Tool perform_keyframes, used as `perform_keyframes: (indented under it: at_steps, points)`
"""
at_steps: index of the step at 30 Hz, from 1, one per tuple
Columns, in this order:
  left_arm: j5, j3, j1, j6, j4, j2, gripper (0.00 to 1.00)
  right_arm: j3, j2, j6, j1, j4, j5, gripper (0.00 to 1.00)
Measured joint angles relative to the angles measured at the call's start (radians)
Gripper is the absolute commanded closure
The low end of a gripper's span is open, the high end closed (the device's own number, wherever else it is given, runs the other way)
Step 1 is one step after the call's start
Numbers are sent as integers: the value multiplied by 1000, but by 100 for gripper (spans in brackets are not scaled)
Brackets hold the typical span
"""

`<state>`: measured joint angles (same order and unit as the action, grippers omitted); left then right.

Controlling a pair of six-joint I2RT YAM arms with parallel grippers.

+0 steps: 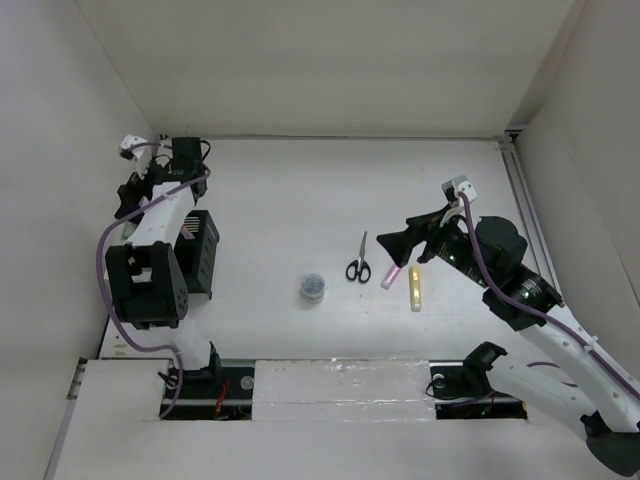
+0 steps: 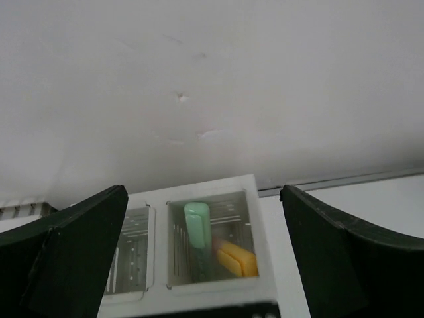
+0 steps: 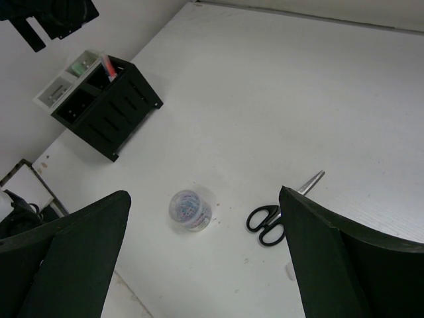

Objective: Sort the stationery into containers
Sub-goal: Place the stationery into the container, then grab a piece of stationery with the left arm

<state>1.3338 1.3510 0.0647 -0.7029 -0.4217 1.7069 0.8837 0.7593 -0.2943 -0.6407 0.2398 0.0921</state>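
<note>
My left gripper (image 2: 203,192) is open and empty above the white mesh organiser (image 2: 265,238). A green highlighter (image 2: 197,225) and an orange highlighter (image 2: 237,258) lie in its back compartment. In the top view the left gripper (image 1: 185,152) is at the far left. My right gripper (image 1: 392,243) is open and empty, above the table by the black-handled scissors (image 1: 358,262), a pink highlighter (image 1: 392,275) and a yellow highlighter (image 1: 415,288). The round tub (image 1: 313,288) stands left of the scissors. The black slatted holder (image 1: 200,250) has a red pen (image 3: 107,66) in it.
The right wrist view shows the tub (image 3: 191,210), the scissors (image 3: 278,215), the black holder (image 3: 106,109) and the white organiser (image 3: 66,79) against the left wall. White walls enclose the table on three sides. The left arm's cable hangs beside the black holder.
</note>
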Motion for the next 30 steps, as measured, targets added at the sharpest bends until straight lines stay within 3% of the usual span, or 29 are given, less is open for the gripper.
perform_keyframes:
  at_steps: [4, 7, 13, 18, 24, 30]
  points:
    - [10, -5, -153, 256, 204, -100, 0, 0, 0, 0, 0, 0, -5, 0]
    - [-109, 5, -311, 386, 271, -195, 0, 3, -6, -5, 0, 22, -47, 0]
    - [-402, 110, -647, 471, 261, -251, 0, 76, -90, -34, 0, 140, -254, 0]
    - [-653, 111, -914, 513, 241, -135, 0, 191, -191, -45, 0, 215, -420, 0]
    - [-930, 100, -998, 493, 215, 82, 0, 267, -242, -65, 1, 287, -557, 0]
    - [-1089, 137, -1065, 489, 221, 203, 0, 267, -244, -67, 5, 352, -594, 0]
